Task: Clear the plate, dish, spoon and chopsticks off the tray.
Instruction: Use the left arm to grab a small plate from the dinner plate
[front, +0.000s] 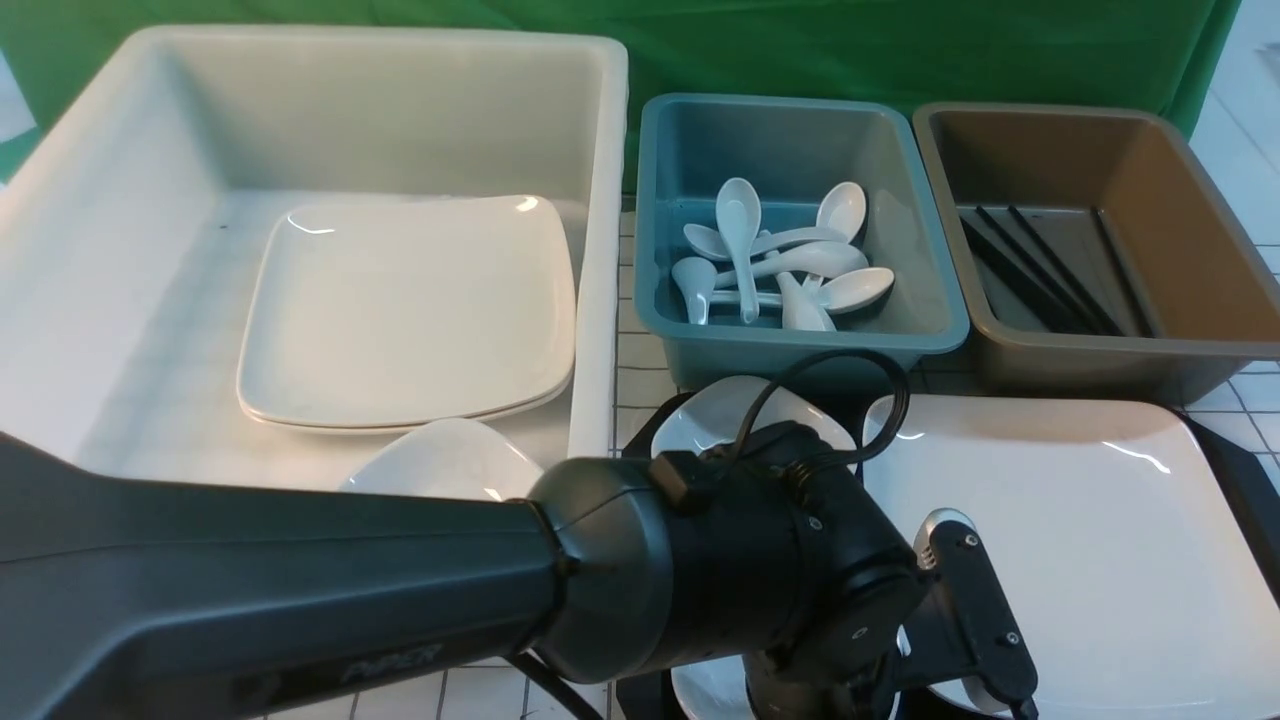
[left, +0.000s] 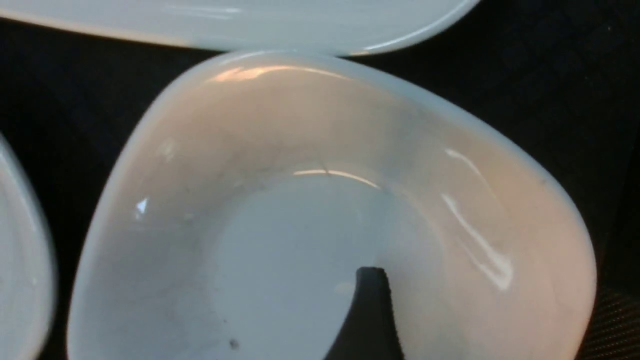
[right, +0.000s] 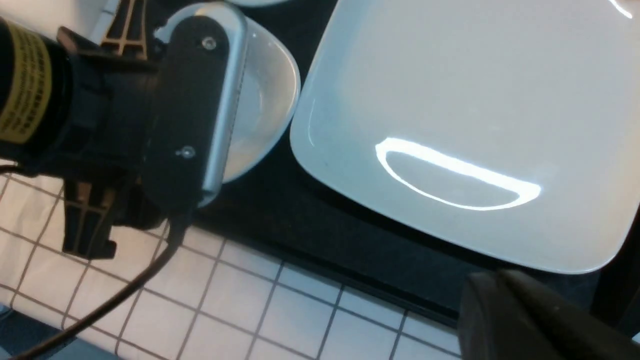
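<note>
Left gripper (right: 105, 125) spread open over small rounded white dish (left: 320, 200) on black textured plastic tray (right: 300, 220).
One fingertip (left: 370, 310) inside dish; large square glossy white plate (right: 475, 100) alongside; right gripper (right: 530, 315) closed.

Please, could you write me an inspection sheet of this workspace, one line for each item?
Surface: white gridded table cover; the black tray lies on it.
Job's things: plate on the tray, with the near dish and the far dish beside it. Spoons are in the teal tub, chopsticks in the brown tub; none seen on the tray.
Clutter: white tub holds stacked plates and a small dish.
Grippers: left gripper has one finger inside the near dish, the other hidden. Right gripper is near the plate's edge, closed.
Cables: black cable loops over the left wrist.
Surroundings: green backdrop.
</note>
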